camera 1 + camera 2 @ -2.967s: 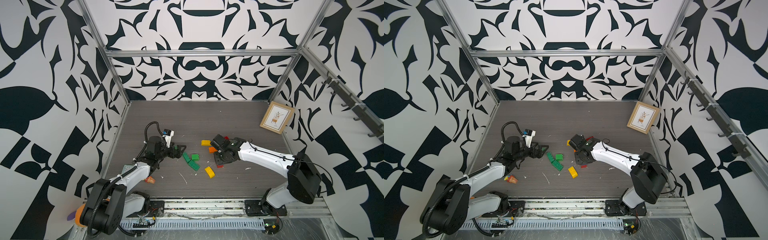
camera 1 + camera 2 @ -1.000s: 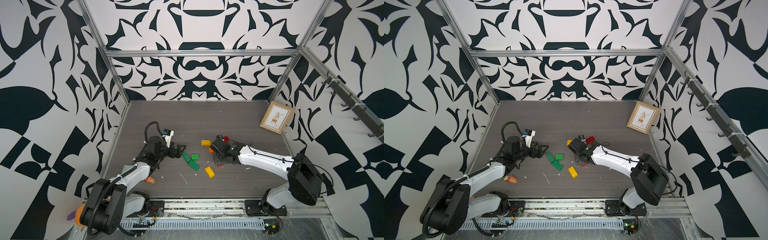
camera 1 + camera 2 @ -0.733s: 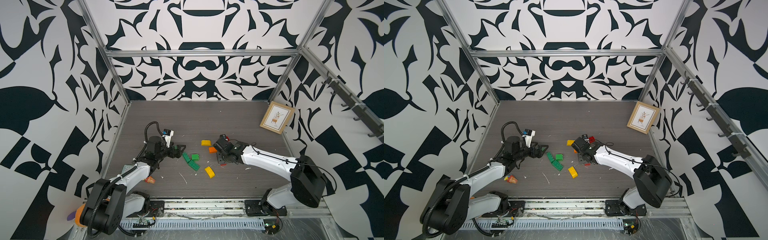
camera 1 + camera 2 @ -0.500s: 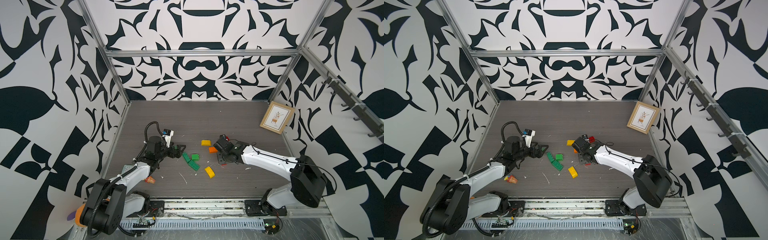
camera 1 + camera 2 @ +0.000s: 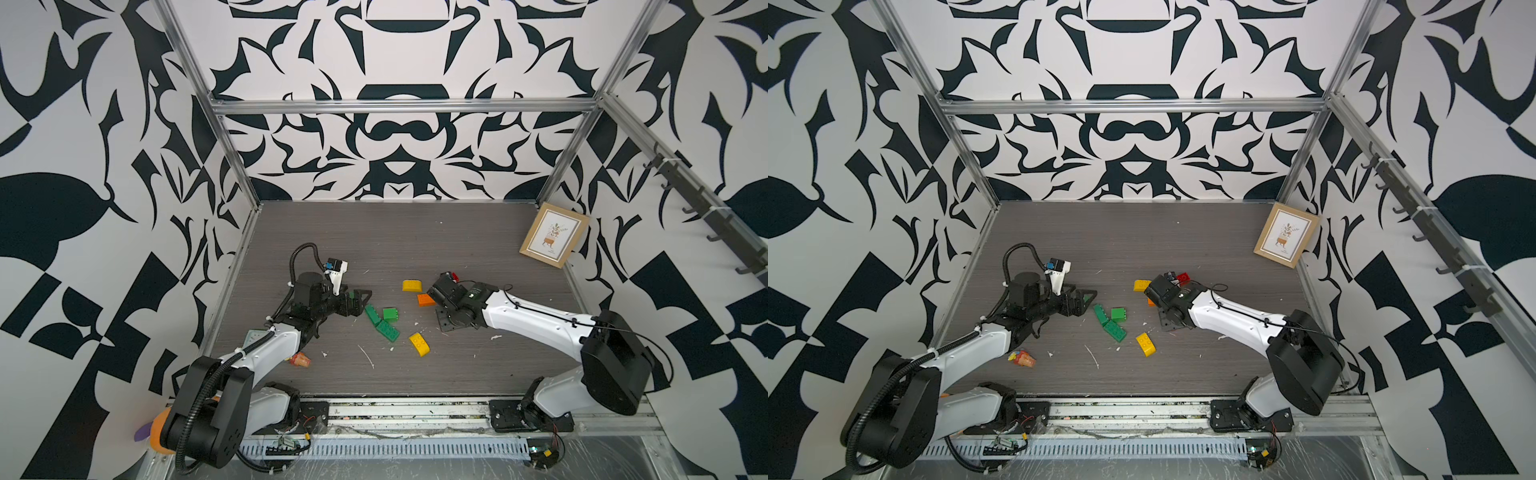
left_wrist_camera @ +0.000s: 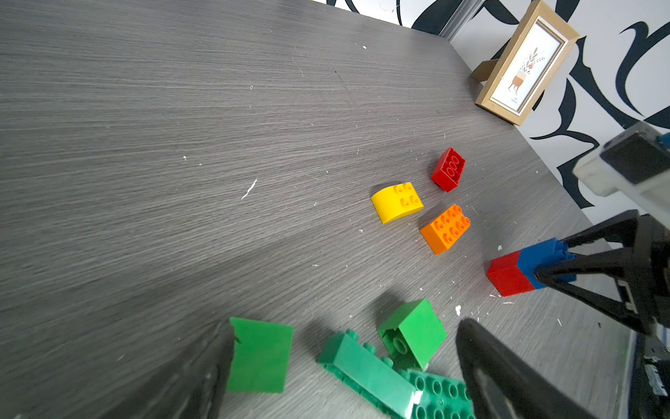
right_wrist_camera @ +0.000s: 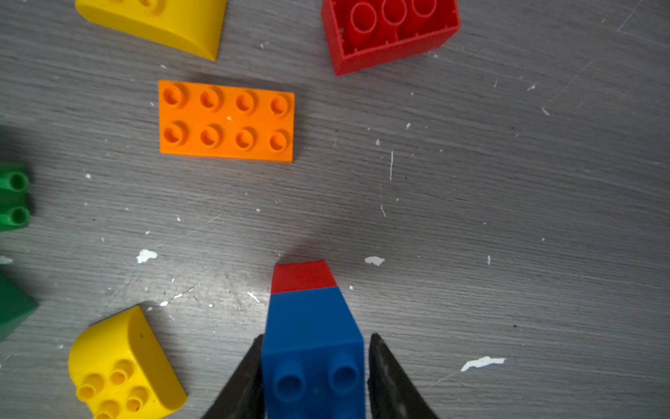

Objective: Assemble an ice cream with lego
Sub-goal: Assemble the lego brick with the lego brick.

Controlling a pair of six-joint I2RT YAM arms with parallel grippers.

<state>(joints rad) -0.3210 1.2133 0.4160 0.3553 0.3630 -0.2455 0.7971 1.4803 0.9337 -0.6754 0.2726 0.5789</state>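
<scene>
Black-and-white patterned walls enclose a grey wood-grain table (image 5: 415, 232); a framed picture (image 5: 554, 240) leans in its far right corner; lego bricks (image 5: 1145, 344) lie scattered mid-table. The right gripper (image 7: 315, 337) straddles a blue brick (image 7: 308, 315) stacked on a small red brick (image 7: 302, 276), which stands on the table; one finger lies against the blue side and a sliver of table shows by the other, so I cannot tell whether the grip is made. Near this stack lie an orange brick (image 7: 226, 121), an upturned red brick (image 7: 391, 32), a far yellow dome (image 7: 156, 21) and a near yellow dome (image 7: 119, 362). The left gripper (image 5: 360, 302) is spread wide, low over the table; a green square brick (image 6: 259, 355) sits between its jaws, just beside one finger; a green cluster (image 5: 388, 331) lies just beyond its tips.
</scene>
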